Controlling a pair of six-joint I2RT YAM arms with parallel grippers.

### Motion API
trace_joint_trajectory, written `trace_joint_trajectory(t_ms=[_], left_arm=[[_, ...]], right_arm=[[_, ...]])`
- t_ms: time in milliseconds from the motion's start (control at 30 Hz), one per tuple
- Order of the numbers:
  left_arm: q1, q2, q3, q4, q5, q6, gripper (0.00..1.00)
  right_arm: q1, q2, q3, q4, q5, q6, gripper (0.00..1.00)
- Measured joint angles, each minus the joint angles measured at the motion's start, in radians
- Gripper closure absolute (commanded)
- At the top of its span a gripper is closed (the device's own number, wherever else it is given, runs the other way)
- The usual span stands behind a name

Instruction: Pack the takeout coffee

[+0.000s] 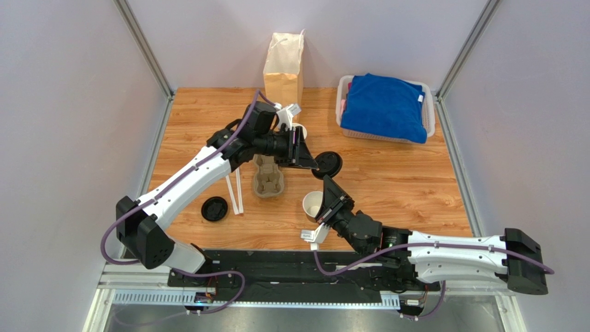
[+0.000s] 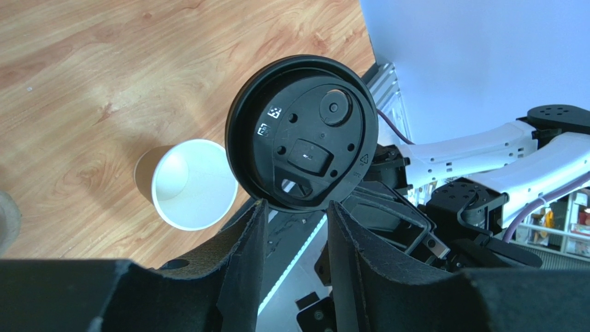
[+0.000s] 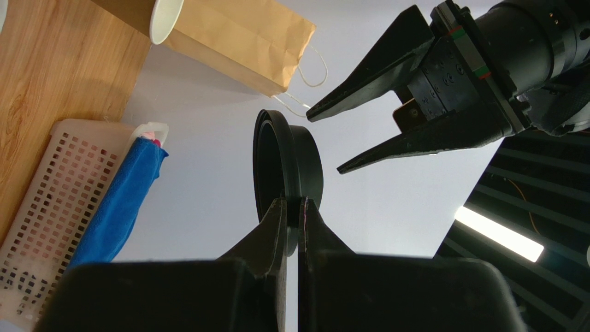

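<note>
Wooden tabletop [image 1: 415,180] below: right gripper [image 3: 292,204] pinched tight on rim of raised black lid [image 3: 291,159], left gripper [image 3: 324,141] jaws apart just beside lid, holding nothing.

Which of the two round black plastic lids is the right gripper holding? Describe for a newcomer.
On the wooden table, find the brown cardboard cup carrier; just right of it, a round black plastic lid is pinched at its rim by the right gripper. The other black lid lies flat left of the carrier; this one is held up, facing the open left gripper.
</note>
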Motion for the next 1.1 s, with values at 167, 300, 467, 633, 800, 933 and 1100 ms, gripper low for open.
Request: trace_joint_trajectory(t_ms=[167,300,467,633,800,933,1100], left_arm=[[-0.011,0.014,0.000,0.000,-0.007,-0.005,0.57],[-0.018,0.024,0.000,0.000,-0.015,-0.005,0.60],[-0.019,0.035,0.000,-0.002,-0.024,-0.014,0.66],[-0.019,0.046,0.000,0.000,-0.025,-0.030,0.62],[-0.019,0.049,0.000,0.004,-0.015,-0.047,0.77],[-0.016,0.051,-0.006,0.029,-0.014,-0.069,1.00],[-0.014,0.052,-0.010,0.056,-0.010,-0.074,1.00]], right_arm=[[0.013,0.009,0.010,-0.015,0.013,0.000,1.00],[0.019,0.011,0.013,-0.025,0.027,0.000,1.00],[0.034,0.016,0.014,-0.030,0.048,0.000,1.00],[0.053,0.029,0.023,-0.033,0.074,0.000,1.00],[0.063,0.029,0.024,-0.036,0.090,0.000,1.00],[0.070,0.034,0.026,-0.040,0.102,0.000,1.00],[0.077,0.053,0.049,-0.081,0.117,0.010,0.67]])
